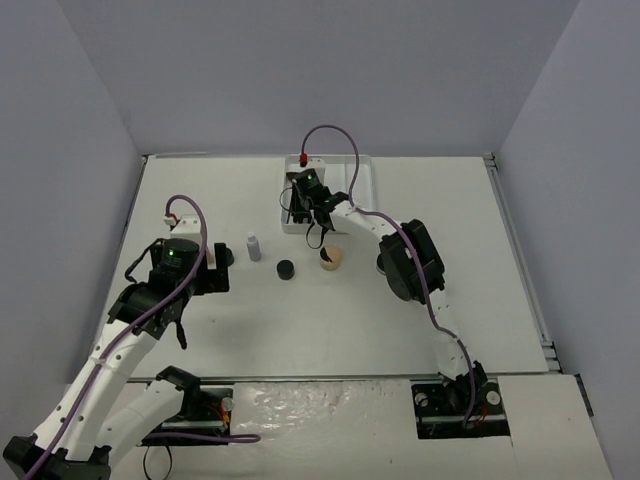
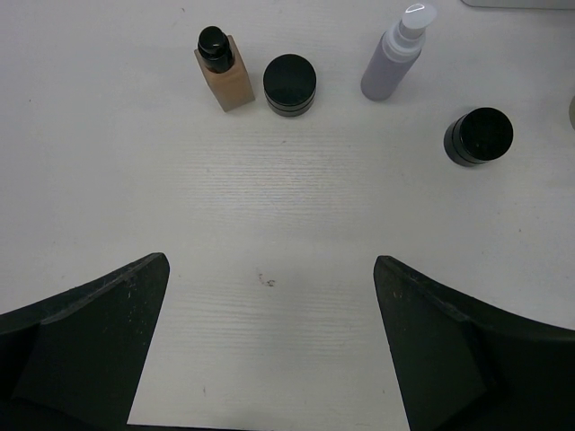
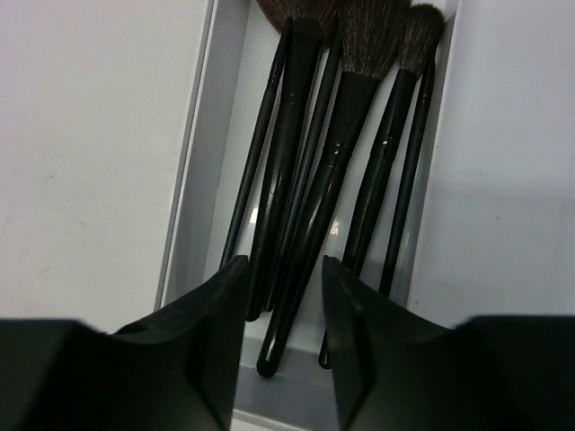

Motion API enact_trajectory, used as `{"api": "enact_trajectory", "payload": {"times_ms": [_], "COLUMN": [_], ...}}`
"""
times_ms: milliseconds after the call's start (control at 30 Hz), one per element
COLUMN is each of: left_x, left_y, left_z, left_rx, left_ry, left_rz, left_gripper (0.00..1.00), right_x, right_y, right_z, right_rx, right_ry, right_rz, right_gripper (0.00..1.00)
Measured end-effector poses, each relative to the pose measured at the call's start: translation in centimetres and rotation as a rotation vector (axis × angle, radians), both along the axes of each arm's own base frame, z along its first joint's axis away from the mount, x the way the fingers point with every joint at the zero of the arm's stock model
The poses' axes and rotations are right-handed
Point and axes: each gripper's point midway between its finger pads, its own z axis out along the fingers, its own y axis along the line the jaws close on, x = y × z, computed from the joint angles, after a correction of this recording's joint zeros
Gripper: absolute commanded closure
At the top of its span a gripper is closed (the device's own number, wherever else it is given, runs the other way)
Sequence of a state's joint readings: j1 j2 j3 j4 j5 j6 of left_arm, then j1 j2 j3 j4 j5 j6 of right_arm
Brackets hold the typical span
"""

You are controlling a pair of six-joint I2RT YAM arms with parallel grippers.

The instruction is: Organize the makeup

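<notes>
Brushes lie bunched in the tray; right hand (fingers apart, left hand too) could drag one out when lifting.

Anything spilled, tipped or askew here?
Nothing stands out. The brushes lie lengthwise in one tray compartment, slightly overlapping; the tan bottle, spray bottle and two black jars stand upright on the table.
</notes>
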State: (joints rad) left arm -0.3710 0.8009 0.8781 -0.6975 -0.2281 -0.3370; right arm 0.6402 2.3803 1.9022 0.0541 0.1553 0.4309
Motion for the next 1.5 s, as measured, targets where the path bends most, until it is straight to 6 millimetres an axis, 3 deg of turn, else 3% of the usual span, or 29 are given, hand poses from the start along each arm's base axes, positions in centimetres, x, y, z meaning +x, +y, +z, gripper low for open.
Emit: {"api": "enact_trajectory", "payload": {"times_ms": [100,267,433,567,667,767,933,1267,1433,1500], "left_x": [0.1,0.2,0.3,0.4,0.5,0.6,0.7,1.2,2.0,2.3], "left_y": [0.1,0.2,0.4,0.6,0.7,0.9,1.0,0.6,0.2,0.1], "left_z": [-0.2,-0.2,-0.1,0.0,0.1,0.1,0.1,0.1,-0.1,-0.4], "left_rx": [0.006,0.012,0.018,0.027,0.031,0.038,0.042,0.035,0.042,0.049], "left_ry": [0.007,0.006,0.0,-0.007,-0.013,-0.015,-0.017,-0.019,-0.018,-0.009], "left_rz": [0.003,0.01,0.019,0.03,0.038,0.045,0.051,0.042,0.028,0.021], "left_gripper": [0.03,0.03,0.03,0.03,0.03,0.03,0.03,0.03,0.03,0.03], "right_x": [-0.1,-0.7,-4.3,-7.6,-10.4,-12.6,-14.9,-17.5,-17.3,-17.2], "right_y": [-0.1,-1.1,-4.6,-7.5,-9.8,-11.2,-11.7,-7.6,-7.5,-7.6], "right_z": [-0.3,0.8,5.6,10.7,12.1,10.9,5.9,-1.3,-3.3,-3.9], "right_rx": [-0.005,-0.022,-0.049,-0.053,-0.061,-0.079,-0.145,-0.262,-0.285,-0.298], "right_ry": [0.007,-0.001,-0.021,-0.09,-0.106,-0.072,0.051,0.149,0.165,0.168], "right_rz": [0.007,0.023,0.041,0.052,0.058,0.068,0.11,0.264,0.266,0.26], "right_gripper": [0.44,0.28,0.07,0.03,0.01,0.01,0.0,0.05,0.17,0.3]}}
